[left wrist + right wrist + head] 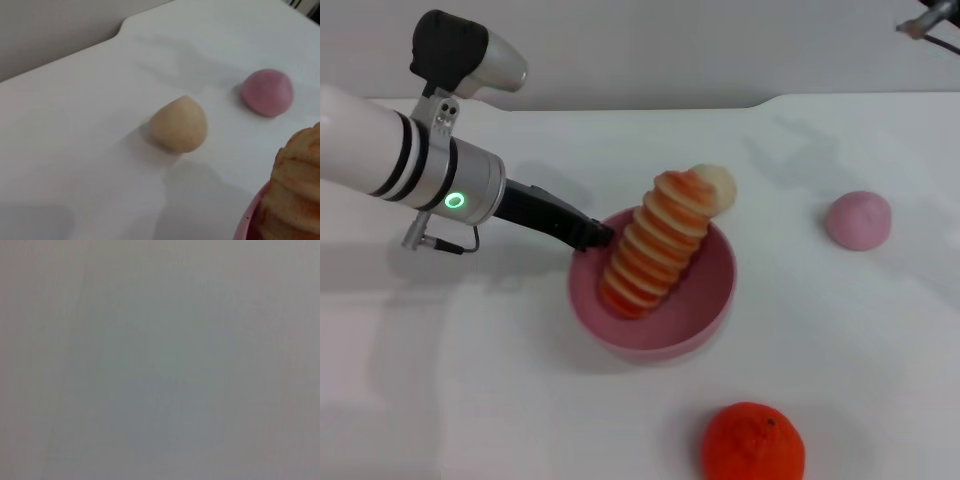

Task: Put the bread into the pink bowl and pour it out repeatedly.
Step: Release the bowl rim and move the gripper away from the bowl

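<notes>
Head view: bread [655,245] leans in pink bowl [705,300], top tilted away-right; left gripper [592,237] clamps the rim.

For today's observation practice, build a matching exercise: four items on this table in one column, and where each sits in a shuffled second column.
Items:
1. bread
2. pink ball
3. orange fruit
4. left gripper

Places:
A. at the pink bowl's rim on the robot's left
B. nearest the robot, in front of the bowl
C. leaning inside the bowl
D. on the table to the bowl's right

Pairs: 1-C, 2-D, 3-B, 4-A
</notes>
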{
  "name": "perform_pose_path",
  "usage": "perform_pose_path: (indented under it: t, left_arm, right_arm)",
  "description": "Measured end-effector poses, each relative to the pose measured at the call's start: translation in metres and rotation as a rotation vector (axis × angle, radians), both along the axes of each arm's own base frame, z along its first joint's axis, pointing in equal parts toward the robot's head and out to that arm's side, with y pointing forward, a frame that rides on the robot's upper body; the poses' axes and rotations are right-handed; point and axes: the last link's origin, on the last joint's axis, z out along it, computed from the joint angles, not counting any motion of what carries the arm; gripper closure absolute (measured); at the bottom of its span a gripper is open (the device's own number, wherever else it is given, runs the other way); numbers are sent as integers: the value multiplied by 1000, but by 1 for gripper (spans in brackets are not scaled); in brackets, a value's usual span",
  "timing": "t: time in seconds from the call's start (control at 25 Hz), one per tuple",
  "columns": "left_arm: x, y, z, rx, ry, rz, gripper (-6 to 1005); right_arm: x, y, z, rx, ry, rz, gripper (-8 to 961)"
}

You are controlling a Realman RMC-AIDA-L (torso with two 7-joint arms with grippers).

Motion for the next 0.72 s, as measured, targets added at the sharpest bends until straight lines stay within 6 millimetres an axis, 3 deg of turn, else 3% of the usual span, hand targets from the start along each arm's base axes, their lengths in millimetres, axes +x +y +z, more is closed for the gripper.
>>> perform_pose_path:
  t: [0.32, 0.72]
  left_arm:
    - [-3, 3, -2, 12, 64, 3, 955]
    - [-1, 1, -7, -28, 121, -15, 956]
  right_arm:
    - [18, -3, -1, 6, 53, 19, 406]
    - [22, -5, -2, -3, 57, 15, 405]
